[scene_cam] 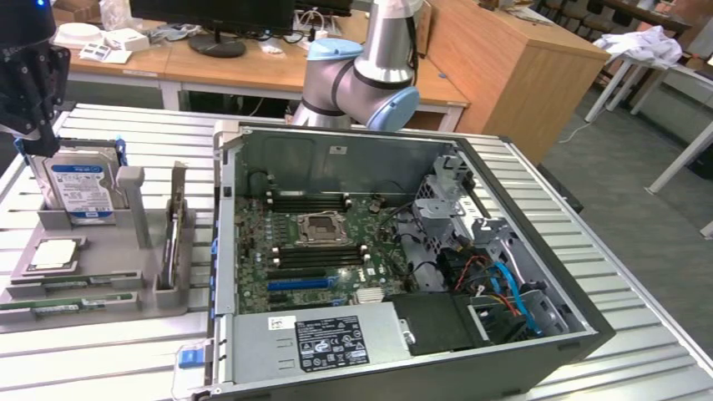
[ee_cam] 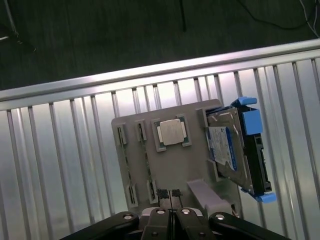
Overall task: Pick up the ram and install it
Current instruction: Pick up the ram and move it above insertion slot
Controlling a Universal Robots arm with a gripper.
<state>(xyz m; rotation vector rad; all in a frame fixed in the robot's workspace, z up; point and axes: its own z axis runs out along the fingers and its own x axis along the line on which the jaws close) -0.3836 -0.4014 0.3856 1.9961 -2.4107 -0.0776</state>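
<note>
Green ram [scene_cam: 69, 287] sits low in the front slots of the grey holder [scene_cam: 112, 251] on the slatted metal bench [scene_cam: 112, 359], outside the open computer case [scene_cam: 579, 317], not yet picked. It looks like two thin sticks there, though I can't tell how firmly they are seated. The gripper [scene_cam: 42, 149] hangs high above the holder's middle, between the ram slots and the upright hard drive [scene_cam: 78, 188], with the jaws pressed together and nothing between them; the wrist view shows the same closed tips [ee_cam: 170, 194] over the holder [ee_cam: 175, 165]. Risks, as I judge them:

- Closed jaws coming down would ram the board instead of straddling it.
- The hard drive [ee_cam: 230, 150] is tall and close, so a sideways move lower down could clip it or knock it out of its cradle.
- The CPU chip [scene_cam: 56, 253] lies right beside the ram slots, so a small offset means the wrong part gets touched.
- The stick is thin, so an off-centre pinch could tilt it or let it slip.
- The memory slots [scene_cam: 306, 203] on the motherboard [scene_cam: 379, 251] are narrow, so a tilted stick may jam.
</note>
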